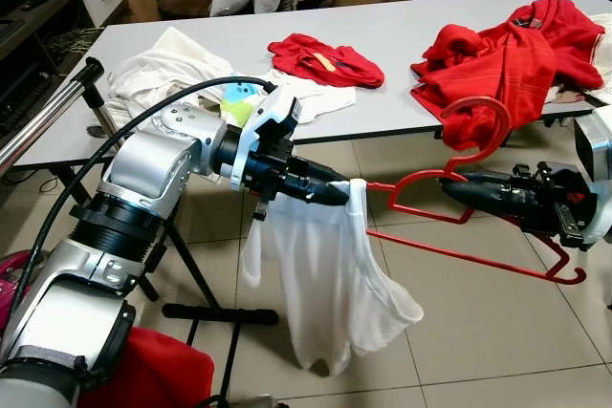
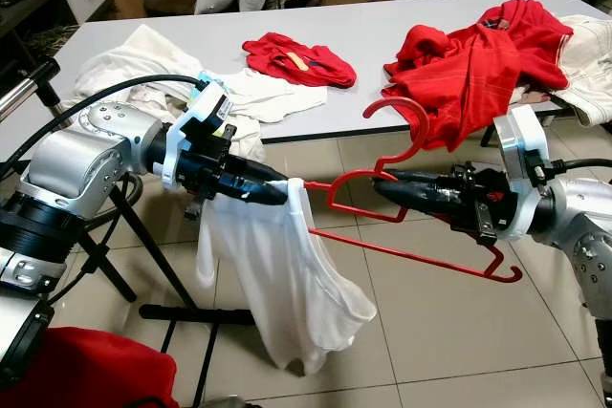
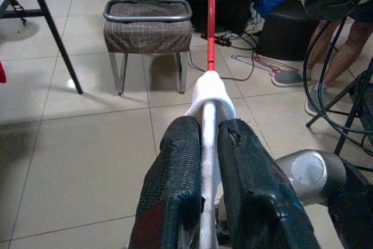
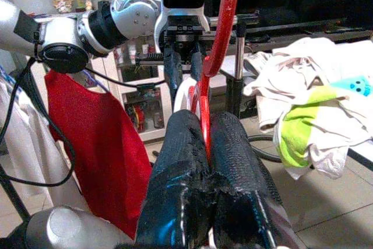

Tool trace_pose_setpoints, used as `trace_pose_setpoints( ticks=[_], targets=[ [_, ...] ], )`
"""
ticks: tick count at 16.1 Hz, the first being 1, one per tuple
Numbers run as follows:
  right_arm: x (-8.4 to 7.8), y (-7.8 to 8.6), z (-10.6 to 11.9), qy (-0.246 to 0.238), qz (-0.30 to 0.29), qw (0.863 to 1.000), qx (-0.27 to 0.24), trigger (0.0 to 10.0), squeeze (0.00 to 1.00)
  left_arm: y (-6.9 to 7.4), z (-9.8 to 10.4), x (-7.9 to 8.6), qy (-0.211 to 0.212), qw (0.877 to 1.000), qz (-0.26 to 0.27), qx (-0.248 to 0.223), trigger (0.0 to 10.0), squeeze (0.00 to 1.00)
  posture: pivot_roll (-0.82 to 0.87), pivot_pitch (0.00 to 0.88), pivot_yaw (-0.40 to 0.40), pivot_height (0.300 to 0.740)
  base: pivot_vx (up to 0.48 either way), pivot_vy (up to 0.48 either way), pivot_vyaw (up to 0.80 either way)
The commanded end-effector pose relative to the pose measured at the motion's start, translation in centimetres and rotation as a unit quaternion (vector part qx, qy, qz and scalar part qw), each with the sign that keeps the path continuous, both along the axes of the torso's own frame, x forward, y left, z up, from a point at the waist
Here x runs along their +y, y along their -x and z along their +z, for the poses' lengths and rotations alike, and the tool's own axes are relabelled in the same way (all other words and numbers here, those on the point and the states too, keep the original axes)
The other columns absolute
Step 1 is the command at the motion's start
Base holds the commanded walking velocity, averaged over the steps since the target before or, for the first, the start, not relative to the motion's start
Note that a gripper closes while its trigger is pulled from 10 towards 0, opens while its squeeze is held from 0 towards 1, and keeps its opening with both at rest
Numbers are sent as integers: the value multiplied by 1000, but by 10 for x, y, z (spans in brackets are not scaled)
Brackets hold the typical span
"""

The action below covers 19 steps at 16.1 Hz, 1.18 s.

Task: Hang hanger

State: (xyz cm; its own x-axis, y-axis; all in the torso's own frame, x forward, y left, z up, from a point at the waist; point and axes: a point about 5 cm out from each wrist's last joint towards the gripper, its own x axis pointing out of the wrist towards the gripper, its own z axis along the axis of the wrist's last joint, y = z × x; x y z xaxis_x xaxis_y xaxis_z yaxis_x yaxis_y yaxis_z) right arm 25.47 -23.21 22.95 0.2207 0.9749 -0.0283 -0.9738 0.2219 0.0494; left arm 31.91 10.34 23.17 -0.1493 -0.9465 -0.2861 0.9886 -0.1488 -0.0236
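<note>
The red hanger [image 2: 421, 226] has one shoulder hidden inside the white shirt [image 2: 282, 284], and part of its frame is covered by the right gripper [image 2: 382, 185]. The clothes rack [image 1: 43, 117] is cut off by the picture's edge. The person's legs [image 3: 341, 56] are cut off above the knee.

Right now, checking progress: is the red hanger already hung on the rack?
No: the red hanger is held in the air between the left gripper and the right gripper.
</note>
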Motion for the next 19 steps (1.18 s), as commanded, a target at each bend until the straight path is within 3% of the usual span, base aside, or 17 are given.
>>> trace_pose_setpoints(
  ticks=[1,6,7,8,10,12,14,15,17,19],
  targets=[
    [3,-3,7,-7,12,1000,-18,10000,0,0,2,-1,0,1000,1,-8,0,0,-103,0,88,740,0,0,0],
    [3,-7,9,-11,12,1000,-15,10000,0,1,1,-5,5,1000,4,-18,0,0,-100,0,83,740,0,0,0],
    [4,-8,9,-14,12,1000,-5,10000,894,2,2,-5,10,1000,4,-18,0,0,-103,0,84,740,0,0,0],
    [3,-9,10,-16,9,1000,0,10000,1000,3,1,-5,15,1000,4,-16,0,0,-107,0,84,740,0,0,0],
    [1,-10,10,-18,2,1000,4,10000,1000,4,0,-4,17,1000,7,-14,0,0,-107,0,84,740,0,0,0],
    [-12,-8,20,-18,-21,999,-15,10000,1000,2,-6,3,-1,999,32,-24,0,0,-108,0,80,740,0,0,0],
    [-24,7,41,-49,-32,997,-43,10000,1000,-5,-13,13,-17,995,84,-44,0,0,-106,0,78,740,0,0,0],
    [-24,24,53,-86,-40,993,-65,10000,1000,-14,-17,21,-16,987,147,-60,0,0,-106,0,79,740,0,0,0],
    [-15,41,54,-124,-40,989,-71,10000,1000,-18,-18,27,-19,981,180,-68,0,0,-108,0,83,740,0,0,0],
    [-5,49,47,-130,-35,989,-59,10000,1000,-18,-15,29,-12,980,188,-69,0,0,-113,0,90,740,0,0,0]
  ],
)
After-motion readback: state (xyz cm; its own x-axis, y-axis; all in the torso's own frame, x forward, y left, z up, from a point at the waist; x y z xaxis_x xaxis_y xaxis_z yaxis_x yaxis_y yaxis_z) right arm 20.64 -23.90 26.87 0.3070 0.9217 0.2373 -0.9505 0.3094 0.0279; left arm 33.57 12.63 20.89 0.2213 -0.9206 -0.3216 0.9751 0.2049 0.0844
